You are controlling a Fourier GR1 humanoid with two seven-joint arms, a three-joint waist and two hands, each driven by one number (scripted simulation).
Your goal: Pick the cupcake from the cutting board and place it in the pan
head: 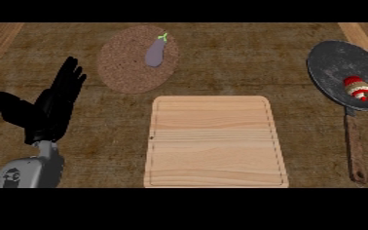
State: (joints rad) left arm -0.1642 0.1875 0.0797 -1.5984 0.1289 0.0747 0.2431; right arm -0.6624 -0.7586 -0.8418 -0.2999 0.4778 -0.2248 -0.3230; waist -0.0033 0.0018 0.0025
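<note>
Fingers (68, 78) straight, left hand (49, 117) over wooden counter (215, 68).

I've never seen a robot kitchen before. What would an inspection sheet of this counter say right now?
Surface: wooden counter, seen from steeply above.
Job's things: cupcake sits in the pan at the right, not on the cutting board in the middle.
Clutter: eggplant lying on a round brown mat, upper left.
Hands: left hand open, fingers up, resting at the left edge; right hand not in view.
Cables: nothing seen.
Surroundings: nothing seen beyond the counter.
</note>
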